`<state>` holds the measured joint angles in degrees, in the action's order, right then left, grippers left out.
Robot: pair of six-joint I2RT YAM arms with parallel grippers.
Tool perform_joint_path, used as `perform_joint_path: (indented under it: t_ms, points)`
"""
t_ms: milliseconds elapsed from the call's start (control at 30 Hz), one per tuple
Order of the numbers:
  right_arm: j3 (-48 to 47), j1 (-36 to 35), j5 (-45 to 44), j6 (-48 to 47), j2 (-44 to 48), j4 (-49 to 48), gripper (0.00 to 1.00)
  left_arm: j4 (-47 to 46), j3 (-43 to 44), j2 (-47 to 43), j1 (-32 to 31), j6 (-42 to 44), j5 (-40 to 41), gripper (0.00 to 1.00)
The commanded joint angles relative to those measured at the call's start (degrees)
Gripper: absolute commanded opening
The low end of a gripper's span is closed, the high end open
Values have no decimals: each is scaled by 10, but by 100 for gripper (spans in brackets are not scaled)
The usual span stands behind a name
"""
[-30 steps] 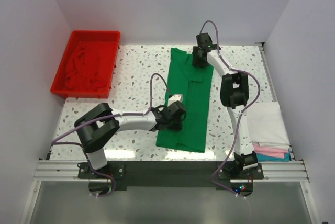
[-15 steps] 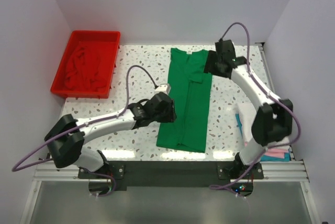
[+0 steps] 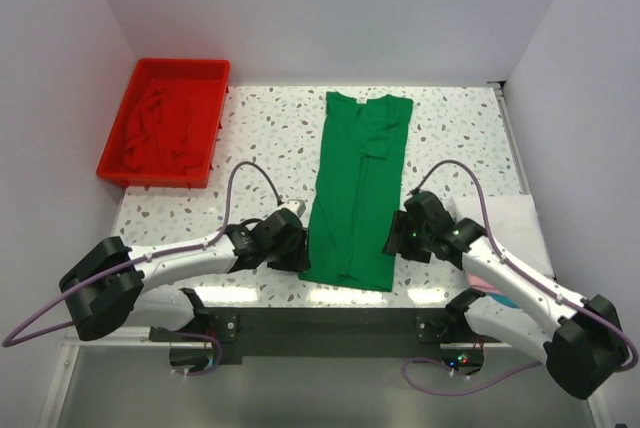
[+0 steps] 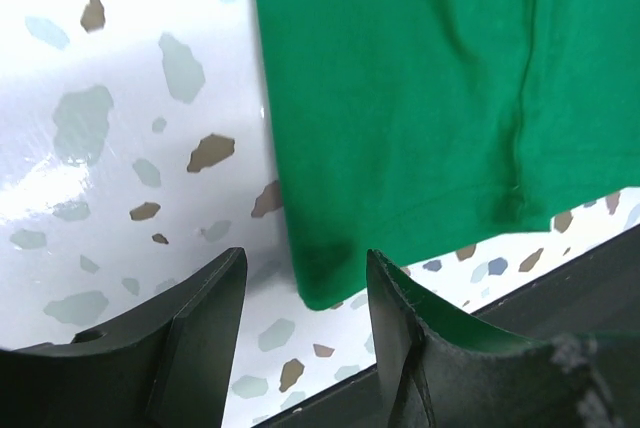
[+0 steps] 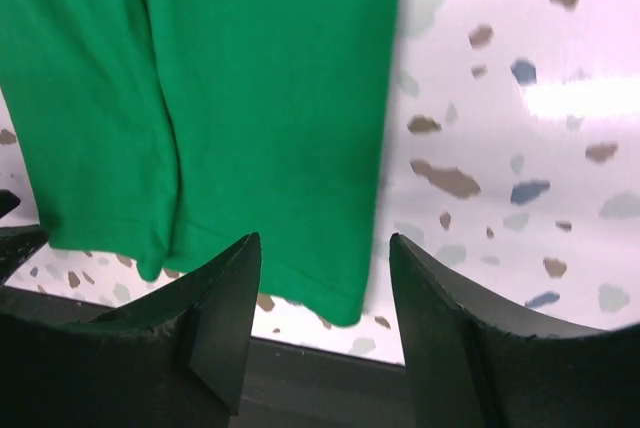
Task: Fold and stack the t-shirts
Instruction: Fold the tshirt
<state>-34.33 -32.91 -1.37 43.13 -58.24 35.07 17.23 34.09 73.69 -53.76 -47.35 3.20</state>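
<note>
Green shirt [image 3: 357, 188] lies flat mid-table [image 3: 260, 138], centre of the top view, collar toward the top of the frame, hem at the bottom edge. It reads as a long narrow strip, with the sides and sleeves turned in, so we judge the lengthwise folds done.

Left end effector [image 4: 303, 278]: jaws apart, moderately wide, low over the hem's lower-left corner. The cloth corner shows in the gap between the fingers, but they are not closed on it. Right end effector [image 5: 325, 248]: same state, jaws apart, the lower-right hem corner between them, nothing gripped.

We judge the step in hand to be the crosswise fold: pinch both hem corners and carry the hem up toward the collar. One or two such folds remain for this shirt, and then its move onto the stack.

Stack sits at the right edge of the top view, white shirt [image 3: 515, 233] on top; coloured edges peek out beneath, partly hidden by the right arm.

Red tray [image 3: 140, 170], upper left, holds crumpled dark red cloth [image 3: 160, 133], unfolded. How many pieces it holds, we cannot tell.
</note>
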Motion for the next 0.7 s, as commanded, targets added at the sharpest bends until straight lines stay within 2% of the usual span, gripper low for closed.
perform_joint_path:
  t_ms: [0, 167, 367, 667]
  points:
    - [29, -9, 13, 75, 63, 23, 57, -26, -21, -15, 1, 1, -29, 56]
    - [64, -19, 38, 95, 83, 36, 56, -60, -56, -1, -1, -14, -60, 55]
    - [101, -26, 51, 108, 91, 38, 53, -69, -82, 6, -6, -26, -54, 52]
    - [130, -60, 62, 133, 65, 11, 51, -84, -107, 10, -26, -49, -58, 40]
